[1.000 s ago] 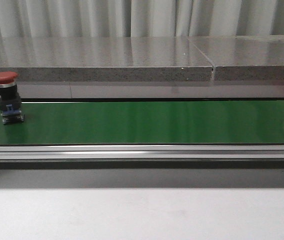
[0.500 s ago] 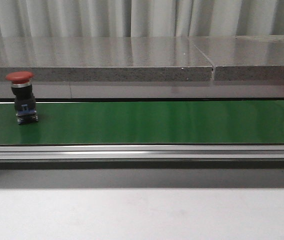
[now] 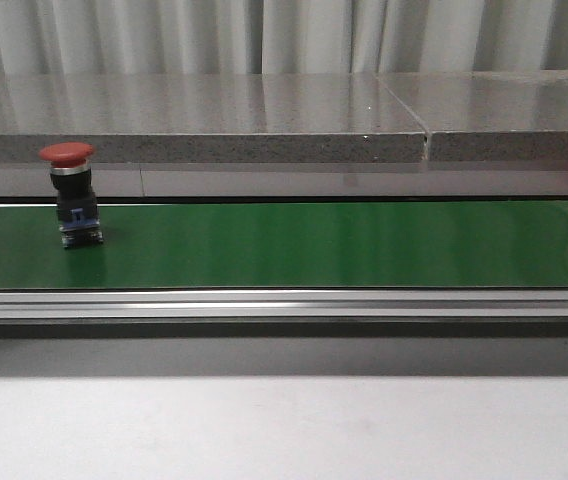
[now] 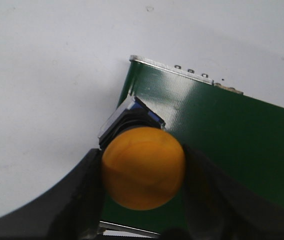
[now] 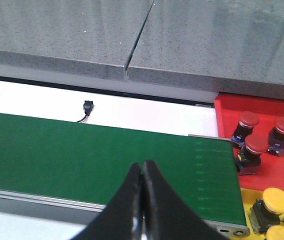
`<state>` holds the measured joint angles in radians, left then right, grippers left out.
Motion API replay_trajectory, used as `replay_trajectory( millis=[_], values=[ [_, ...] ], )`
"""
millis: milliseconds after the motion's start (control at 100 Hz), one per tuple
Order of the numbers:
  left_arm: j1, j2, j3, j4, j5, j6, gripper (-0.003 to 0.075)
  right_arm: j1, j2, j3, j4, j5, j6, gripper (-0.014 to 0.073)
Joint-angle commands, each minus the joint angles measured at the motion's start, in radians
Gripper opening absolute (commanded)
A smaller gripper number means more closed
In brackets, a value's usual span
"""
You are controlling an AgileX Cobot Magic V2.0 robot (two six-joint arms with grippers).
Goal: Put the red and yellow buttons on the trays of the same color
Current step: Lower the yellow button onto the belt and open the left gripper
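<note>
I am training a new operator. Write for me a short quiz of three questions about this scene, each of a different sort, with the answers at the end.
1. True or false: the left gripper is shut on the yellow round-capped push button.
2. Multiple choice: the red mushroom-capped push button on the green conveyor belt stands, in the front view, (A) near the left end, (B) in the middle, (C) near the right end.
3. Fill in: the red plastic tray now holds ___ red buttons.

Key
1. True; its jaws press on both sides of the cap.
2. A.
3. Three. The right gripper stands shut above the belt, holding nothing.
</note>
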<state>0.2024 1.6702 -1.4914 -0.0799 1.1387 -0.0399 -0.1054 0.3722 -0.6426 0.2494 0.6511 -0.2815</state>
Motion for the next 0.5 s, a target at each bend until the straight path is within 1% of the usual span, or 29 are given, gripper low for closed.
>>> replay_trajectory(
  millis=[0,170,350,420,490],
  values=[
    [-0.029,-0.047,0.005,-0.019,-0.051,0.002,0.0153,0.001,0.005,-0.023,0.012,-0.072,-0.008,-0.0066],
    [-0.057,-0.047,0.078,-0.019,-0.116,0.002,0.0153,0.001,0.005,-0.023,0.012,-0.072,-0.008,-0.0066],
    [-0.057,-0.045,0.124,-0.016,-0.12,0.002,0.0158,0.001,0.005,-0.023,0.012,-0.072,-0.008,-0.0066],
    [-0.057,-0.044,0.124,-0.016,-0.126,0.002,0.0191,0.001,0.005,-0.023,0.012,-0.072,-0.008,-0.0066],
    [-0.057,-0.044,0.124,-0.016,-0.129,0.002,0.027,0.001,0.005,-0.023,0.012,-0.072,-0.008,-0.0066]
  ],
)
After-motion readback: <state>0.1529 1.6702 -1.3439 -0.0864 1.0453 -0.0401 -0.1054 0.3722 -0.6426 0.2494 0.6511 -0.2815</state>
